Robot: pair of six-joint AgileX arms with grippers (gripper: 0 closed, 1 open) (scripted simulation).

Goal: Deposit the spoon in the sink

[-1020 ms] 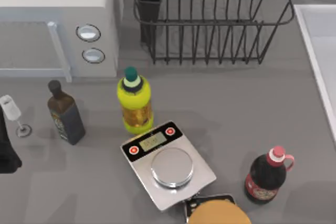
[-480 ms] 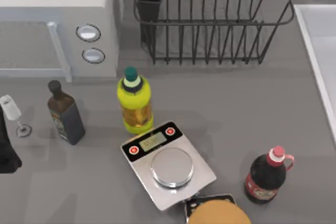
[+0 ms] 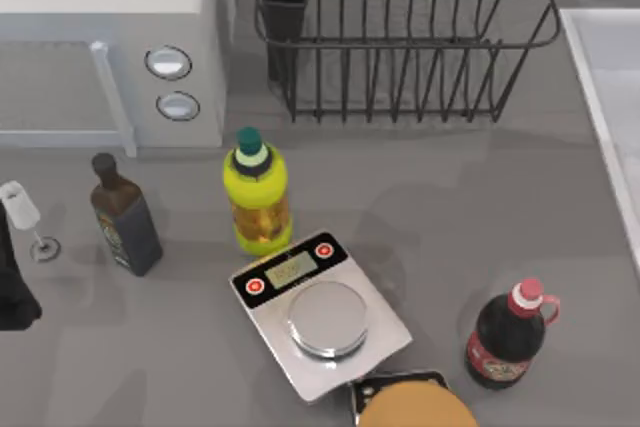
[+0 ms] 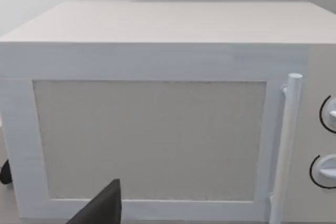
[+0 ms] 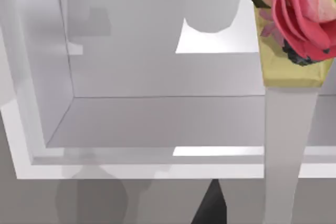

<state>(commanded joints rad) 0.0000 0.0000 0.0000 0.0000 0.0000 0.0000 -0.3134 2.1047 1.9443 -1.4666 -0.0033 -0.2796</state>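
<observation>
The spoon is out of view. The sink [image 3: 612, 67] is a pale basin with a lighter raised rim at the table's right edge. In the right wrist view the sink [image 5: 131, 170] lies close below the camera, its inner walls and floor bare. A dark part of my right gripper [image 5: 210, 209] pokes in at that view's edge, over the table just outside the rim. My left arm [image 3: 12, 292] is parked at the table's left edge. A dark bit of my left gripper [image 4: 102, 209] faces the microwave.
A white microwave [image 3: 100, 37] stands at the back left and a black wire dish rack [image 3: 400, 37] behind the middle. A dark bottle [image 3: 125, 217], a yellow bottle [image 3: 258, 192], a scale [image 3: 320, 312], a red-capped bottle [image 3: 510, 337] and a wine glass [image 3: 25, 217] stand on the table. A flower vase [image 5: 294, 35] stands by the sink.
A faint shadow on the table right of the scale has shifted a little. No object has moved.
</observation>
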